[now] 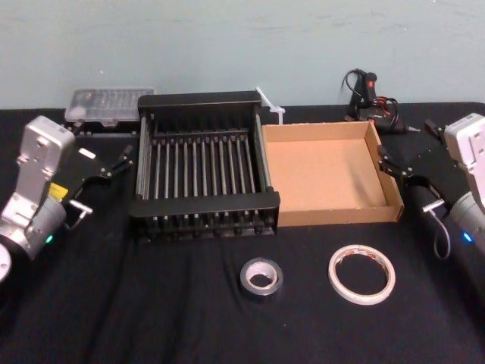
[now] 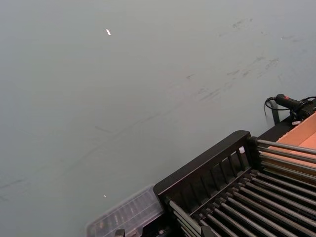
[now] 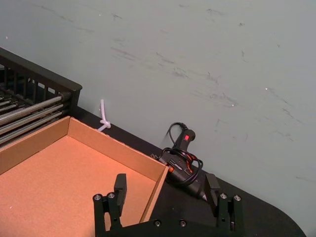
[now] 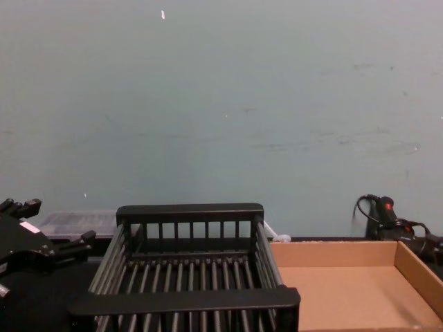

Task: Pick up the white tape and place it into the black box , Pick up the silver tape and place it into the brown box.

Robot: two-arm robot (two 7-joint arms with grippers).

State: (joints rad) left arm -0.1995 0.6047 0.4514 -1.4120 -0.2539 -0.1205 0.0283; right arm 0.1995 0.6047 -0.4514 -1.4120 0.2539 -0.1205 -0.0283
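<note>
My right gripper (image 1: 388, 166) hangs open beside the brown box (image 1: 330, 180); my left gripper (image 1: 117, 161) sits open by the black box (image 1: 203, 171). The 2 rolls, white tape (image 1: 361, 274) and silver tape (image 1: 261, 278), lie well apart, so I hardly risk grabbing the wrong one.

Silver-grey arm housings, black left gripper (image 1: 120, 161) and right gripper (image 1: 388, 161), visible screws, yellow label, teal lights

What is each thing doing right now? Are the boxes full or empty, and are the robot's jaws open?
Round white tape roll: flat on the black tablecloth, untouched.
Dark grey-silver tape roll: flat on the cloth, untouched.
Black slatted plastic basket: empty.
Shallow brown cardboard tray: empty.
Left gripper: jaws open, holding nothing.
Right gripper: jaws open, holding nothing.
</note>
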